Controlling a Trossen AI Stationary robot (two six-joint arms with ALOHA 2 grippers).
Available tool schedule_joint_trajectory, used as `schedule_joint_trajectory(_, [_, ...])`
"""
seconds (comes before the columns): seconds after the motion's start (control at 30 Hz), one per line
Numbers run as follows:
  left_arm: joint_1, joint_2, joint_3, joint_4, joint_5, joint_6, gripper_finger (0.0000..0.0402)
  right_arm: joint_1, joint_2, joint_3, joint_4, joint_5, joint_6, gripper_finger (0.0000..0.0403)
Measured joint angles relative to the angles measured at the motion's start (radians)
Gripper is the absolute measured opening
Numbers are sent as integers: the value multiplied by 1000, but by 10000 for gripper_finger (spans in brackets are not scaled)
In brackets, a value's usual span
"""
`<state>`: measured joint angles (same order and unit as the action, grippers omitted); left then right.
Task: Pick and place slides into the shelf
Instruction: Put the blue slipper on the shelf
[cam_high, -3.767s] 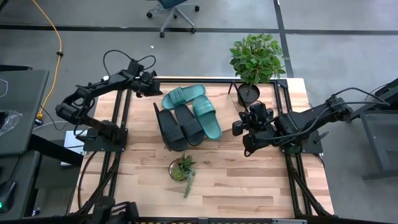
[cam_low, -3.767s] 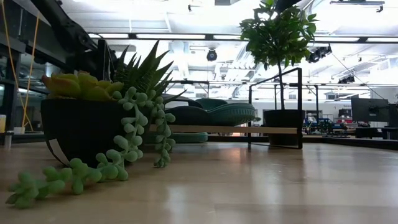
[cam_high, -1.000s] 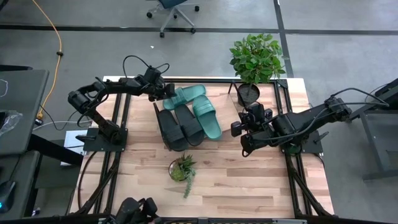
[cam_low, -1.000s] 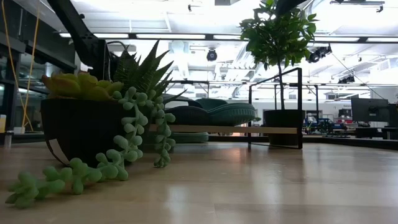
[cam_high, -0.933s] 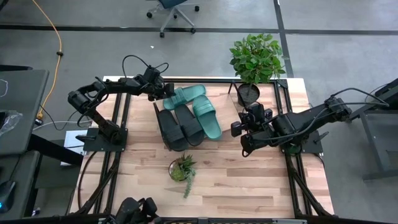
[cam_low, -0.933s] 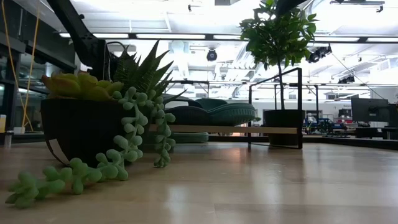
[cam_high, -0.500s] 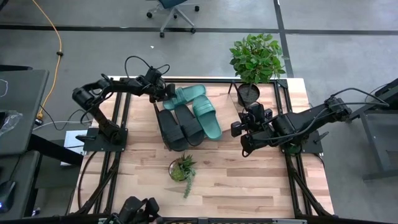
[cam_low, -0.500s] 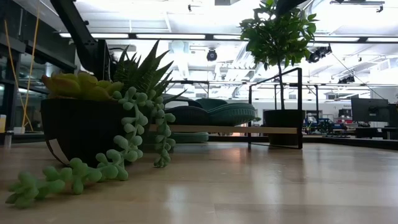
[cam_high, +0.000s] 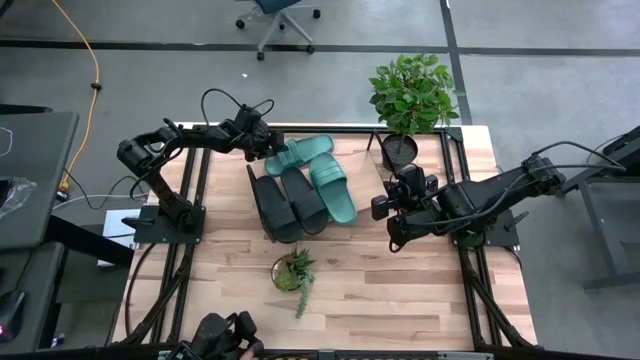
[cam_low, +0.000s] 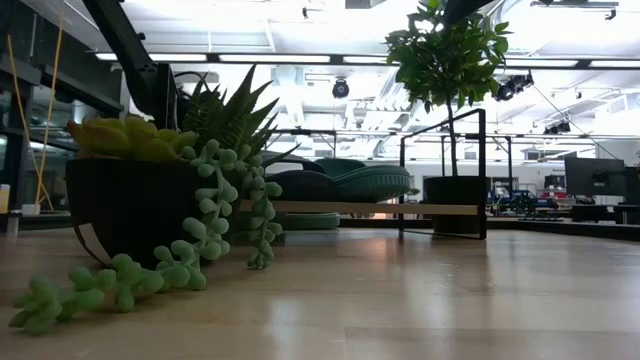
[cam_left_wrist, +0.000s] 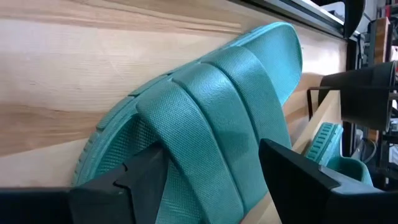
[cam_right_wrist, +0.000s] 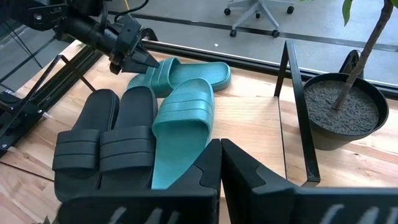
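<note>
A teal slide (cam_high: 300, 153) lies crosswise near the table's far edge, sole down on the wood. My left gripper (cam_high: 270, 150) is open at its left end, and in the left wrist view the fingers stand on either side of the wide strap (cam_left_wrist: 211, 124). Just nearer, two black slides (cam_high: 288, 203) and a second teal slide (cam_high: 332, 187) lie side by side on the shelf (cam_low: 370, 208). My right gripper (cam_high: 383, 208) hangs shut to the right of them, holding nothing. My left gripper (cam_left_wrist: 217, 180) comes at the far teal slide low, from the table's left, with one finger (cam_left_wrist: 140, 180) on each side of the strap. Whether the fingers touch the strap, I cannot tell. The slide lies flat on the wood.
A potted tree (cam_high: 410, 100) stands at the far right, beside the shelf's black end frame (cam_right_wrist: 289, 93). A small succulent pot (cam_high: 292, 272) sits near the table's middle front and fills the left of the low view.
My left gripper has moved a little toward the table's right, onto the end of the far teal slide, still open. The slides have not moved.
</note>
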<state>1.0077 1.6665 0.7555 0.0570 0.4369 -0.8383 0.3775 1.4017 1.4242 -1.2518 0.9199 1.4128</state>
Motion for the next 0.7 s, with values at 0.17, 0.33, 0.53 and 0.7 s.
schedule_joint_trajectory(0.17, [0, 0, 0, -1, -11, -4, 238, 0, 0, 0, 0, 3, 0, 1])
schedule_joint_trajectory(0.33, [0, 0, 0, -3, -12, -4, 209, 0, 0, 0, 0, 3, 0, 1])
schedule_joint_trajectory(0.53, [0, 0, 0, -3, -14, -4, 145, 0, 0, 0, 0, 4, 0, 1])
schedule_joint_trajectory(0.7, [0, 0, 0, -2, -20, -4, 94, 0, 0, 0, -1, 4, 0, 1])
